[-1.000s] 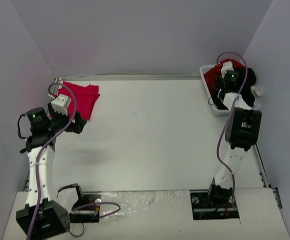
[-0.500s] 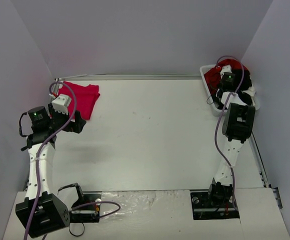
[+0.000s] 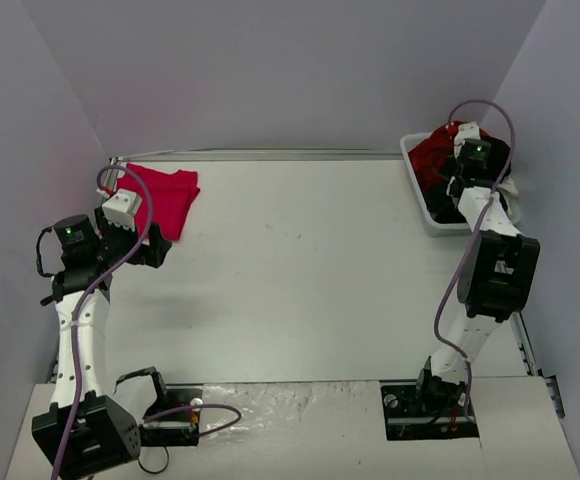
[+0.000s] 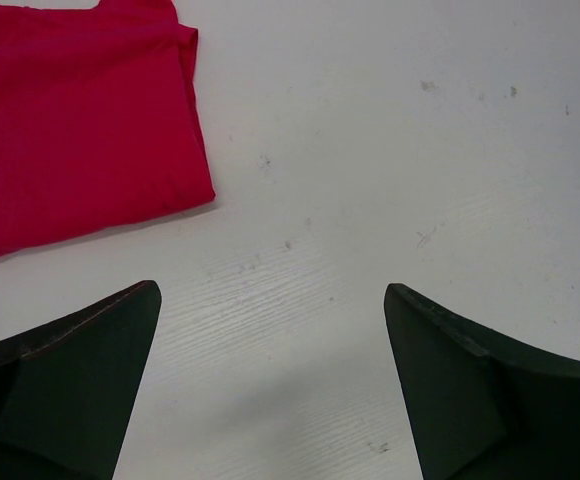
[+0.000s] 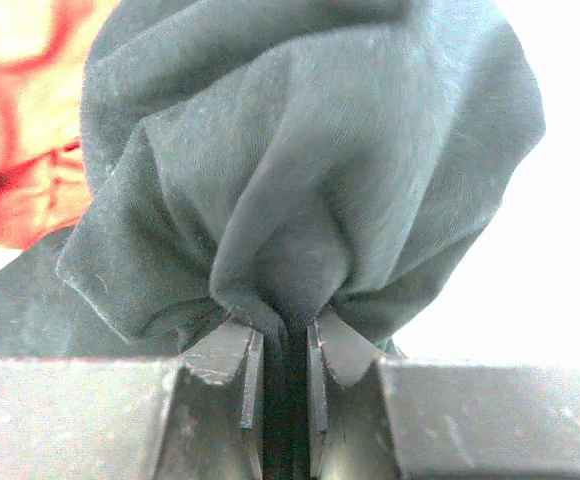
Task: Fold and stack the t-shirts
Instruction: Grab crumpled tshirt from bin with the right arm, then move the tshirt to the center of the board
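A folded pink-red t-shirt [image 3: 165, 195] lies flat at the table's back left; in the left wrist view its corner [image 4: 80, 120] fills the upper left. My left gripper [image 3: 155, 248] hovers just in front of that t-shirt, open, with only bare table between its fingers [image 4: 270, 300]. The black t-shirt [image 5: 310, 150] is bunched in the white bin at the back right [image 3: 442, 208]. My right gripper [image 3: 458, 185] reaches down into the bin and is shut on a pinched fold of the black cloth [image 5: 283, 330].
The white bin [image 3: 413, 170] stands at the table's back right edge and also holds crumpled red cloth [image 3: 432, 150], seen at the left of the right wrist view [image 5: 20, 130]. Grey walls close in the table on three sides.
My right gripper has shut on the black t-shirt in the bin, and the right arm has shifted slightly rightward. The left arm has not moved.
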Controlling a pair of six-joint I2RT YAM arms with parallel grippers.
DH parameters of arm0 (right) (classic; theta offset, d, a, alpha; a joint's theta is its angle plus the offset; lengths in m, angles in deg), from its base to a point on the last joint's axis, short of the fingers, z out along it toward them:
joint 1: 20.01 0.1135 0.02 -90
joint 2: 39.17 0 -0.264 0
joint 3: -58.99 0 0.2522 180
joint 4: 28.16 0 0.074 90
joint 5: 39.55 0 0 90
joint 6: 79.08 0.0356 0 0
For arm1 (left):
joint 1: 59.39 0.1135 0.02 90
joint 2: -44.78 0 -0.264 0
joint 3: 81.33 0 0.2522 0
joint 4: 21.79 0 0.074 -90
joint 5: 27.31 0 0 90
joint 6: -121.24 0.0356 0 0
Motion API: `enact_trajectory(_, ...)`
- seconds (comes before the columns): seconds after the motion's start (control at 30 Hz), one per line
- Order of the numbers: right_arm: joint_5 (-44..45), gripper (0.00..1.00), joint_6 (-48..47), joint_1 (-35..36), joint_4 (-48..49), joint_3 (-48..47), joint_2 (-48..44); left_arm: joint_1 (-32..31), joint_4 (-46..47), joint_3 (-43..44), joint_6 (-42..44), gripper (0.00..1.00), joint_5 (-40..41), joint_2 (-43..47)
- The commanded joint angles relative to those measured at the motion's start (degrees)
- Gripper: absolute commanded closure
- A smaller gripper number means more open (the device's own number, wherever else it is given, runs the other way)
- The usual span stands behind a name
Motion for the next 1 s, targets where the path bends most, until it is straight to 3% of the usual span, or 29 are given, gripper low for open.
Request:
enact_trajectory(0.0,-3.75,1.0,2.53,-0.34,-3.08,1.49,-13.03,0.43,0.96,0.21,-0.32,0.06,-1.27,1.77)
enact_trajectory(0.23,-7.44,1.0,2.97,-0.25,-10.11,-0.87,-18.59,0.43,1.31,-0.05,-0.67,0.06,-2.5,2.83)
enact_trajectory(0.43,-18.34,1.0,5.69,1.33,-20.03,-6.06,-24.74,0.43,2.01,-0.4,-0.85,0.06,-2.23,3.88)
enact_trajectory(0.63,-21.59,1.0,5.34,8.62,-29.17,-14.75,-30.2,0.52,2.01,0.48,-1.73,0.06,-2.85,4.76)
enact_trajectory(0.77,-28.18,1.0,6.48,12.22,-36.74,-21.96,-31.43,0.52,2.1,0.57,-2.17,0.06,-2.15,5.12)
enact_trajectory(0.97,-43.03,1.0,5.7,23.03,-46.67,-25.31,-34.42,0.61,2.46,0.21,-2.26,0.06,-1.88,5.55)
